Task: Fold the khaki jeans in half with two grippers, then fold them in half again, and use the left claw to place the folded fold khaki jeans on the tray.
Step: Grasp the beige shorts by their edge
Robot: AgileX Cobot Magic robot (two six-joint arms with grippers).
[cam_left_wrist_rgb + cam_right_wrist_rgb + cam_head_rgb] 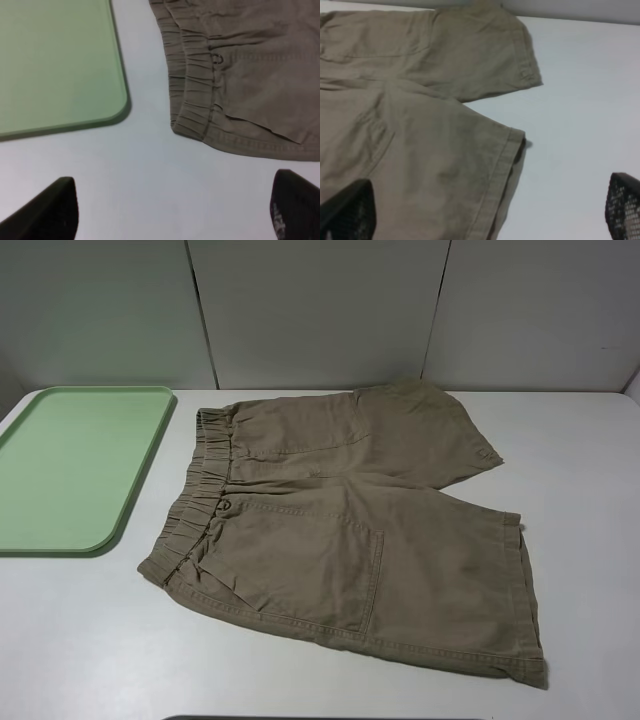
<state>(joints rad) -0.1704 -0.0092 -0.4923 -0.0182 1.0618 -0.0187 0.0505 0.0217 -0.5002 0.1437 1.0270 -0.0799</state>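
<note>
**Item 1: khaki jeans [350,530].** One garment, short-legged, spread flat on the white table [590,490], centre to right of the scene.
- Long axis: runs left to right, skewed slightly towards the near right.
- Waistband [195,490]: gathered elastic at the left end, facing the tray. Its line runs from far to near-left.
- Legs: both point right. The far leg [430,430] ends in a hem near the back wall [310,310]. The near leg [460,590] is longer in view and reaches the near right.
- Patch pocket [310,570]: stitched on the near leg.
- Metal ring [218,58]: small, just inside the waistband.
- Condition: unfolded, with light creasing.

**Item 2: tray [60,470].** Pale green and rectangular, with rounded corners and a low rim.
- Location: on the table at the far left, just beside the waistband but apart from it, with a strip of table between.

**Item 3: left gripper [175,205].** Seen from its wrist camera only.
- Fingers [50,215]: black, spread wide, with nothing between them.
- Location: over bare table at the near-left corner of the waistband, between the tray's near corner and the garment.

**Item 4: right gripper [487,200].** Seen from its wrist camera only.
- Fingers [625,205]: black, set fully wide and gripping nothing.
- Location: one finger is over the near leg's cloth and the other over bare table past the hem. Neither touches.
</note>
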